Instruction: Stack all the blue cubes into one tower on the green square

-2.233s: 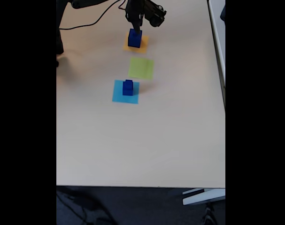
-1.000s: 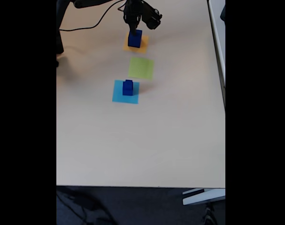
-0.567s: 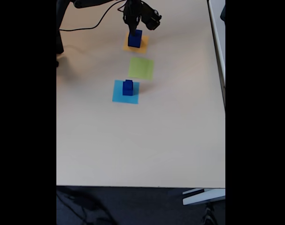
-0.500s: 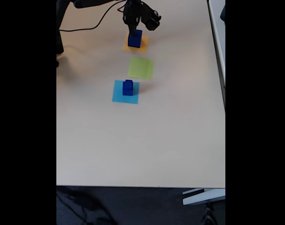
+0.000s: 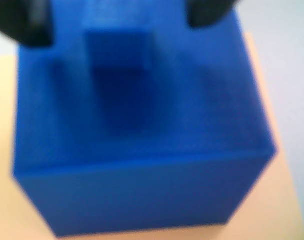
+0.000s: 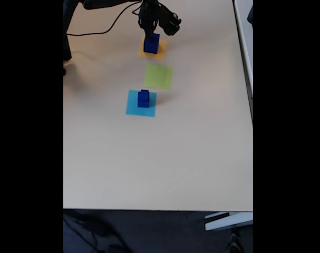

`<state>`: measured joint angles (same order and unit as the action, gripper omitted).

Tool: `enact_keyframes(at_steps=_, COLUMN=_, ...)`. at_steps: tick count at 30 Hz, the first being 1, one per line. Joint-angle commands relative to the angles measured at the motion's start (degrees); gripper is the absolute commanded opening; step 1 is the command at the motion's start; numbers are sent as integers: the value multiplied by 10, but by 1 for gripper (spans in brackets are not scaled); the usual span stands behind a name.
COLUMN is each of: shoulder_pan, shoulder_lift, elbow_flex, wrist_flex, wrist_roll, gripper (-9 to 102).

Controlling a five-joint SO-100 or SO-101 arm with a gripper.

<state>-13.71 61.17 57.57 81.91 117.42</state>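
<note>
In the wrist view a large blue cube (image 5: 141,165) rests on the orange-yellow square (image 5: 4,150), with a small blue cube (image 5: 117,55) on its top face. My gripper (image 5: 114,20) is open, its black fingertips (image 5: 21,20) standing left and right of the small cube with gaps to it. The fixed view shows my gripper (image 6: 149,32) right above that blue stack (image 6: 152,44) at the table's far end. The green square (image 6: 158,76) lies bare. Another blue cube stack (image 6: 144,98) stands on the light-blue square (image 6: 133,108).
The three paper squares run in a line down the middle of the beige table (image 6: 160,158). A black cable (image 6: 96,29) trails at the far left beside the arm's base. The table's near edge is at the bottom.
My gripper has drawn in a little over the cube stack on the orange-yellow square and lowered around its top. No cube has moved.
</note>
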Motion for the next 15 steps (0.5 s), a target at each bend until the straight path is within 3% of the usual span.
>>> enact_keyframes(at_steps=1, shoulder_pan=4, shoulder_lift=20, elbow_flex=0, wrist_flex=-12, wrist_roll=-5, gripper=12)
enact_keyframes(at_steps=15, shoulder_pan=3, shoulder_lift=18, elbow_flex=6, wrist_flex=-24, wrist_roll=-2, gripper=6)
